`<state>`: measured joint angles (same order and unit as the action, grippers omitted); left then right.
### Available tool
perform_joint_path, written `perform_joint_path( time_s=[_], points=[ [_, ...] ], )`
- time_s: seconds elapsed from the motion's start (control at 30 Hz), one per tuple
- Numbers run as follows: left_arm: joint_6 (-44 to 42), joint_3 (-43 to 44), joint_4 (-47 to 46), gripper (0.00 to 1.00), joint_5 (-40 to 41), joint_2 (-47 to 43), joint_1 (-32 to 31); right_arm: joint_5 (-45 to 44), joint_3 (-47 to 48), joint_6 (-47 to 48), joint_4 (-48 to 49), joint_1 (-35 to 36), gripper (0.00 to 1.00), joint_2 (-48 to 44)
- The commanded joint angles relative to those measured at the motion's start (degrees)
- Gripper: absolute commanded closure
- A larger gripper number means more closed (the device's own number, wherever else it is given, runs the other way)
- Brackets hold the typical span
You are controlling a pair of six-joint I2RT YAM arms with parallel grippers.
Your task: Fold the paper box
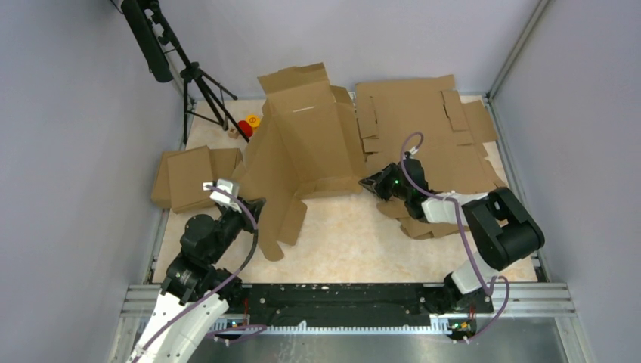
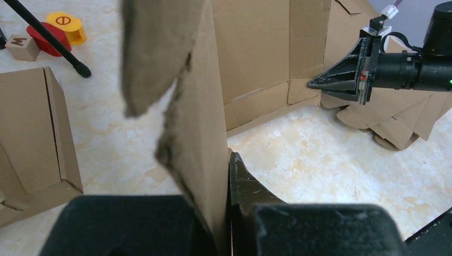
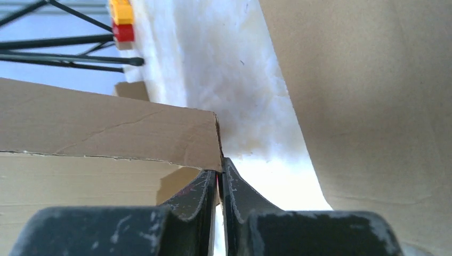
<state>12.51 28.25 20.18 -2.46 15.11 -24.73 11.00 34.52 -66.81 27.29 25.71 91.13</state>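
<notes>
The paper box [image 1: 310,144], a large brown creased cardboard piece, stands partly raised in the middle of the table, its slotted flaps hanging toward the front left. My left gripper [image 1: 253,208] is shut on a hanging left flap; in the left wrist view that flap [image 2: 197,106] runs down between the fingers [image 2: 225,165]. My right gripper [image 1: 368,184] is at the box's lower right corner. In the right wrist view its jaws [image 3: 219,172] stand almost together, pinching the corner of a low flap [image 3: 106,128] at their very tips.
A pile of flat slotted cardboard sheets [image 1: 423,128] lies at the back right, with loose pieces [image 1: 423,227] under the right arm. A smaller folded cardboard piece [image 1: 189,178] sits at the left. A black tripod [image 1: 196,83] and red and yellow toys [image 1: 248,125] stand at the back left.
</notes>
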Motion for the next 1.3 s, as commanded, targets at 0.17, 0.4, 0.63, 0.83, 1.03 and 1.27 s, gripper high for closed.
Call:
perform_joint_path(
  time_s=[0.17,0.4,0.63,0.83,1.03,1.27],
  points=[
    [1.3,-0.3,-1.9,1.00,-2.5,-1.2,-0.2,-2.6,-2.3,-20.7,11.0,0.3,0.94,-3.3],
    [0.7,-0.6,-2.5,1.00,-3.4,-1.4,-0.2,-7.3,-1.6,-29.5,1.0,0.4,0.93,-7.8],
    [-0.5,-0.5,-3.8,1.00,-5.4,-1.6,-0.1,-8.2,-1.3,-37.2,-5.5,0.5,0.93,-9.3],
    [-1.7,0.1,-5.2,1.00,-7.0,-2.2,-0.2,-7.2,-4.9,-45.9,1.4,0.5,0.94,-7.9],
    [-4.1,0.5,-7.4,1.00,-6.8,-3.8,-0.1,-8.0,-9.5,-55.0,11.7,0.6,0.96,-5.9],
    [-5.9,-1.2,-11.2,1.00,-10.7,-6.3,-0.2,-6.8,-8.0,-54.0,11.6,0.7,0.96,-5.8]
  ],
)
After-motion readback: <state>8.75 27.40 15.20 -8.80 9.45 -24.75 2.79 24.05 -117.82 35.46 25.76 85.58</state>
